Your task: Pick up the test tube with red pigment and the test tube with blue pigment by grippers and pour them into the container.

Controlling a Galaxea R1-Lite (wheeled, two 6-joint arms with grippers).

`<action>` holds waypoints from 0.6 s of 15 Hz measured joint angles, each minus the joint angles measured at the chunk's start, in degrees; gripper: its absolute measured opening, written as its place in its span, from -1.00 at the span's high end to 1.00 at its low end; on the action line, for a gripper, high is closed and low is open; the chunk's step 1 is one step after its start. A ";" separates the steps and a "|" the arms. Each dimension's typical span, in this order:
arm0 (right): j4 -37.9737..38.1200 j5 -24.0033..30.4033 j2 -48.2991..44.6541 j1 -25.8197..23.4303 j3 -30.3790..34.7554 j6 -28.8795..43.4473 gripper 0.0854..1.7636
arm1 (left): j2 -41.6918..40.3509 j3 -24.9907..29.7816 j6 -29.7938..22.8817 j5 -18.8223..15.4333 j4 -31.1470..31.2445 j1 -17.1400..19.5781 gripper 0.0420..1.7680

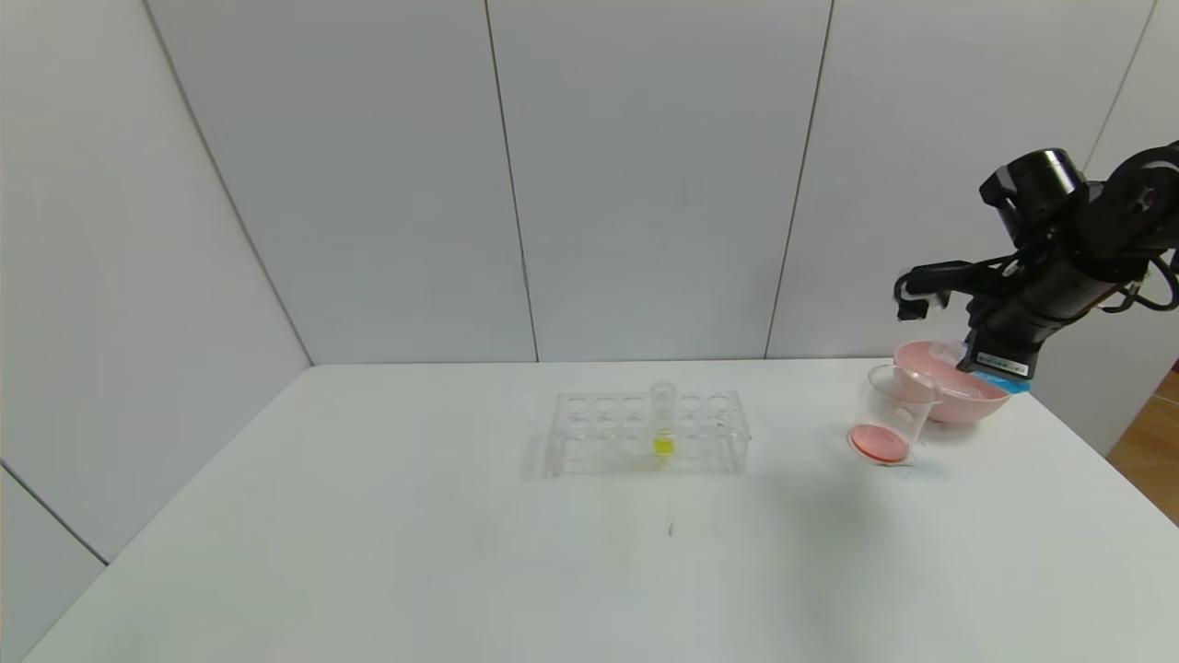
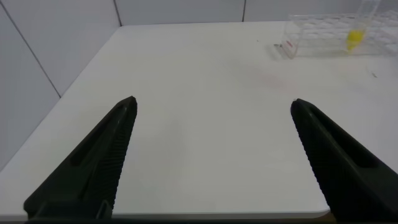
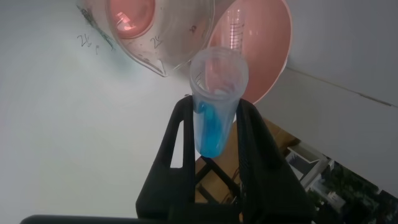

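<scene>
My right gripper [image 1: 986,368] is shut on the test tube with blue pigment [image 3: 214,118], tilted with its open mouth toward the container [image 1: 889,428]. Blue liquid [image 1: 1006,381] sits at the tube's bottom end. In the right wrist view the gripper [image 3: 214,106] clamps the tube between both fingers [image 3: 180,124]. The container, a clear beaker [image 3: 155,31], holds red liquid at its bottom. A clear tube [image 3: 233,28] lies in the pink bowl; I see no red liquid in it. My left gripper [image 2: 213,102] is open and empty above the table's near left part.
The pink bowl [image 1: 958,396] stands just behind the beaker at the table's right edge and also shows in the right wrist view [image 3: 267,56]. A clear tube rack [image 1: 645,428] with a yellow-liquid tube [image 1: 663,428] stands mid-table, also in the left wrist view [image 2: 329,28].
</scene>
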 joint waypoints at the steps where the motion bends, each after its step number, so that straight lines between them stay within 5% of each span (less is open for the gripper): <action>1: 0.22 -0.02 0.27 0.11 0.02 0.02 0.55 | 0.00 0.00 0.00 0.00 0.00 0.00 -1.00; 9: 0.68 -2.49 2.58 1.55 0.05 0.49 0.55 | 0.00 0.00 0.00 0.00 0.05 0.00 -1.00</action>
